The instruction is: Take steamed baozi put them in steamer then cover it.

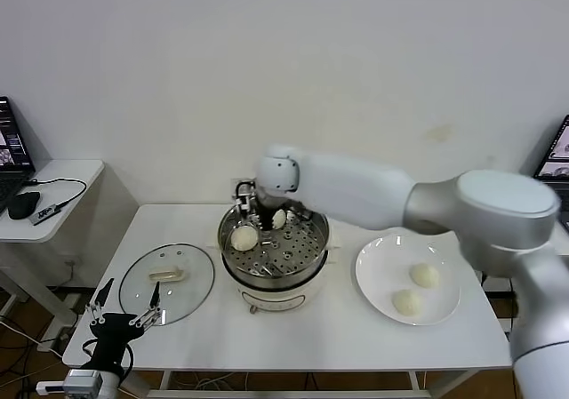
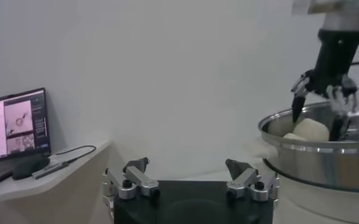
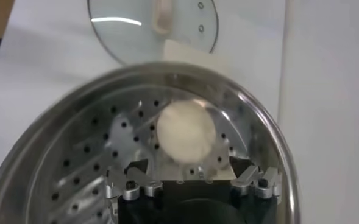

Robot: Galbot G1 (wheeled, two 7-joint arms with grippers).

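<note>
White table (image 1: 293,332) – glass cover (image 1: 167,283) (lying flat), steamer (image 1: 276,279), white plate (image 1: 373,279)

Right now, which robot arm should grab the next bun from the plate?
Probably the right. The right gripper hangs open over the steamer, beside the plate holding two buns. The left gripper sits far off by the lid.
</note>
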